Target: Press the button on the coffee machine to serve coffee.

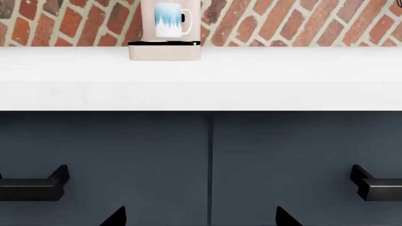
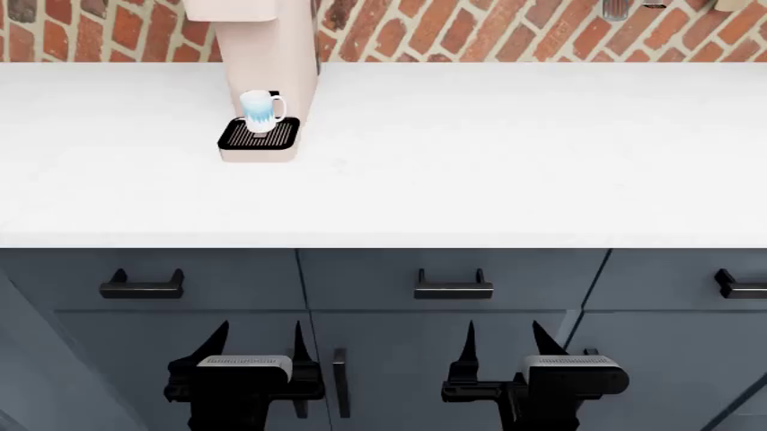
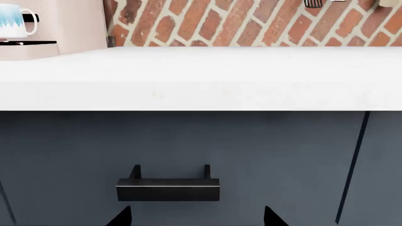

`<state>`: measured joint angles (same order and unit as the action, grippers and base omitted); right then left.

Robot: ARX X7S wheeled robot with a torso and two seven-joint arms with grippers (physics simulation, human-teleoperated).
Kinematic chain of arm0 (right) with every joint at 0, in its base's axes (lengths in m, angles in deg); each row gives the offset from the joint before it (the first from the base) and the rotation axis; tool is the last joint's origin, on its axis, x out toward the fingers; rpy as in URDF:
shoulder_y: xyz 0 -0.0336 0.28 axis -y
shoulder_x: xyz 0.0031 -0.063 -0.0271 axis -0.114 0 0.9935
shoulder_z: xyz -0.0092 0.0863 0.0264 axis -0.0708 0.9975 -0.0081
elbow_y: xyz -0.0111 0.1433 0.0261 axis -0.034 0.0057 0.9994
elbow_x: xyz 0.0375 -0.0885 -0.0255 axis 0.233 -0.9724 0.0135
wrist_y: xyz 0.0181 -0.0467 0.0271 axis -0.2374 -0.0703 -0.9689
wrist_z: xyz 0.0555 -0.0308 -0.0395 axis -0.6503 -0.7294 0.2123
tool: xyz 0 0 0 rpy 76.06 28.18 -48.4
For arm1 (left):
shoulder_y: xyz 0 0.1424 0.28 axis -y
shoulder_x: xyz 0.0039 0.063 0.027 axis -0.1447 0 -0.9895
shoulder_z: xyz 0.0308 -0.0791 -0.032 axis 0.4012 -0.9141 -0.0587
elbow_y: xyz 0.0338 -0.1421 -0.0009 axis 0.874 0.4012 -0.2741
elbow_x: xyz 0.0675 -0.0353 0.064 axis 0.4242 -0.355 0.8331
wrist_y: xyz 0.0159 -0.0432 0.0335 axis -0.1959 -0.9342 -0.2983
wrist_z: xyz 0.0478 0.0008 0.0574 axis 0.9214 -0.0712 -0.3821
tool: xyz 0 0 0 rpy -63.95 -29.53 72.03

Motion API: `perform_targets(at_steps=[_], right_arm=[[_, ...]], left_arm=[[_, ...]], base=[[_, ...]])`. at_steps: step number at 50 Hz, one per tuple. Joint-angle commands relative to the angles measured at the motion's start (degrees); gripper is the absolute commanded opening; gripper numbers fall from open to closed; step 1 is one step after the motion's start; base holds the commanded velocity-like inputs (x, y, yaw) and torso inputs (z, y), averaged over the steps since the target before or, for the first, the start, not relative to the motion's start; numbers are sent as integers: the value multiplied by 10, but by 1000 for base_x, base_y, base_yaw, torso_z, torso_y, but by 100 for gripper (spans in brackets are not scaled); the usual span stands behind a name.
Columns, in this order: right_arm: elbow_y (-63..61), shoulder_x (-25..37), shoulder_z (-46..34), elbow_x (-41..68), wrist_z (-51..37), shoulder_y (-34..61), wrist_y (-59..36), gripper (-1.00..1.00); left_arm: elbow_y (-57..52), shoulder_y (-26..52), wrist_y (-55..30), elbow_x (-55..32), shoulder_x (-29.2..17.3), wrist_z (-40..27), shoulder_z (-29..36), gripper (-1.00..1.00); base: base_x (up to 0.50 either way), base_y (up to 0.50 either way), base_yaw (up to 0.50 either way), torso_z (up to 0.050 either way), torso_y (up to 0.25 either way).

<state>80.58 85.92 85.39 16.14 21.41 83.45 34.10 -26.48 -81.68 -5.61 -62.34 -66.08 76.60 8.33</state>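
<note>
The pale-pink coffee machine (image 2: 273, 63) stands at the back left of the white counter (image 2: 480, 162), against the brick wall. Its top and buttons are cut off by the frame edge. A white mug with a blue pattern (image 2: 259, 111) sits on its black slatted drip tray (image 2: 259, 136). The machine (image 1: 164, 51) and mug (image 1: 169, 20) also show in the left wrist view, and partly in the right wrist view (image 3: 63, 23). My left gripper (image 2: 254, 346) and right gripper (image 2: 504, 346) are both open and empty, low in front of the dark cabinet fronts, well below the counter top.
Dark blue-grey drawers and cabinet doors with black handles (image 2: 454, 287) run under the counter. Another handle (image 3: 167, 188) is just ahead of the right gripper. Utensils (image 2: 615, 9) hang on the brick wall at the back right.
</note>
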Motion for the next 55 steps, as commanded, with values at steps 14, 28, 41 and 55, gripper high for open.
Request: perform_targets(at_steps=[14, 28, 41, 55], right_arm=[[5, 31, -39, 47, -19, 5, -22, 100], [-4, 41, -44, 65, -34, -1, -1, 100], [-2, 49, -54, 74, -44, 1, -3, 100], [-4, 56, -60, 86, -59, -1, 2, 100]], left_arm=[[-1, 2, 1, -29, -28, -43, 37, 100], [1, 3, 4, -45, -40, -55, 48, 100], [-1, 3, 7, -54, -50, -62, 60, 100], [3, 5, 7, -60, -58, -73, 71, 100]], base=[[0, 4, 0, 0, 0], [105, 474, 0, 0, 0], [108, 500, 0, 0, 0], [0, 194, 0, 0, 0]])
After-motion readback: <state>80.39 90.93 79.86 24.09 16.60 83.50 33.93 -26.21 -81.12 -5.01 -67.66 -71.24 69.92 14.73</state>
